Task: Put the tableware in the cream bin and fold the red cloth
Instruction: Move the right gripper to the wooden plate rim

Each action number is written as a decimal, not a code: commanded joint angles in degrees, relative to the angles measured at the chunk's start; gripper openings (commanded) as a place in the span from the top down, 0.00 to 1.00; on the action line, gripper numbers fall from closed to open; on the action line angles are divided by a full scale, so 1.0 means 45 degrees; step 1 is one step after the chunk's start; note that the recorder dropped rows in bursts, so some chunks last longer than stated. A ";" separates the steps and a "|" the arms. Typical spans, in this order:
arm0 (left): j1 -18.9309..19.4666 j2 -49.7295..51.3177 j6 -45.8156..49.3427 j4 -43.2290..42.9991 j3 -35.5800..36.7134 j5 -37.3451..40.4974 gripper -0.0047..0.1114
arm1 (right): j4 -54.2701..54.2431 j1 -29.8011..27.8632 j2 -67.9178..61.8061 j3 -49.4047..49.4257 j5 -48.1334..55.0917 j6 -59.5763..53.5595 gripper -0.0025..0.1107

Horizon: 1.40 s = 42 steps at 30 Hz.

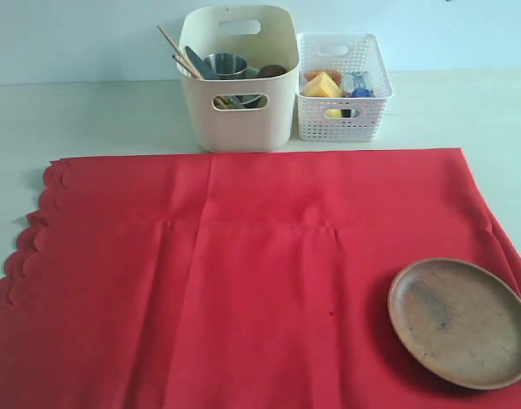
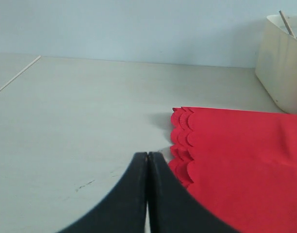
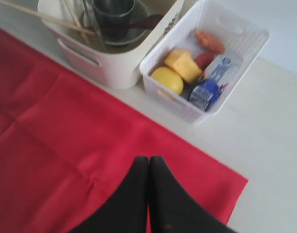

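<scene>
The left pincer (image 2: 147, 155) has its two black jaws pressed together with nothing between them. It hangs over the pale tabletop (image 2: 80, 121), just beside the scalloped edge of the large bright red fabric cloth (image 2: 236, 155). The right pincer (image 3: 149, 158) is likewise pressed together and empty, and it hangs over the red cloth (image 3: 66, 160) near one of its plain corners, where the tabletop (image 3: 274, 145) shows beyond the hem.

In the exterior view the red cloth (image 1: 243, 273) lies spread flat and unfolded across the tabletop (image 1: 90, 119). Faint creases run through it and its scalloped edge is on the left. A round brown wooden plate (image 1: 460, 322) lies on the cloth near its right side, well apart from both bins.

Beyond the cloth's far edge stands the tall cream plastic bin with rounded corners and oval handle cutouts (image 1: 239, 128) (image 3: 114, 68); its base is right at the hem. One of its walls also shows at the edge of the left wrist view (image 2: 279, 68). Inside it are a steel cup (image 1: 226, 64) (image 3: 113, 17), wooden chopsticks (image 1: 177, 51) (image 3: 37, 14) leaning out over the rim, a steel knife (image 1: 199, 64) and a dark wooden spoon (image 1: 271, 71) (image 3: 146, 22).

Just beside the cream bin, on its right in the exterior view, stands a smaller white lattice basket (image 1: 341, 119) (image 3: 173, 99). It holds a round yellow fruit (image 3: 166, 79), a yellow wedge (image 3: 182, 64), an orange piece of food (image 3: 210, 41) and a blue and white carton (image 3: 211, 82).
</scene>
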<state>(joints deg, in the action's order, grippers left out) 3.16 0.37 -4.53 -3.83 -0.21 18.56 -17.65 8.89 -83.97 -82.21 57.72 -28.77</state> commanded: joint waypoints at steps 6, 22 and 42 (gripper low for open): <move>-0.0061 -0.0082 -0.0034 0.0024 0.0047 -0.0046 0.95 | 0.0021 -0.0048 0.1322 0.3421 0.1855 0.0088 0.98; -0.0061 -0.0082 -0.0034 0.0024 0.0047 -0.0046 0.95 | 0.2865 -0.0048 0.1296 0.8539 -0.2304 0.0304 0.48; -0.0061 -0.0082 -0.0034 0.0024 0.0047 -0.0046 0.95 | 0.3062 -0.0048 -0.2243 0.8563 -0.4422 -0.0145 0.46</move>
<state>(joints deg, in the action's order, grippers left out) 3.16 0.37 -4.53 -3.83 -0.21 18.56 -4.44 8.89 -92.78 -43.71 39.95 -28.88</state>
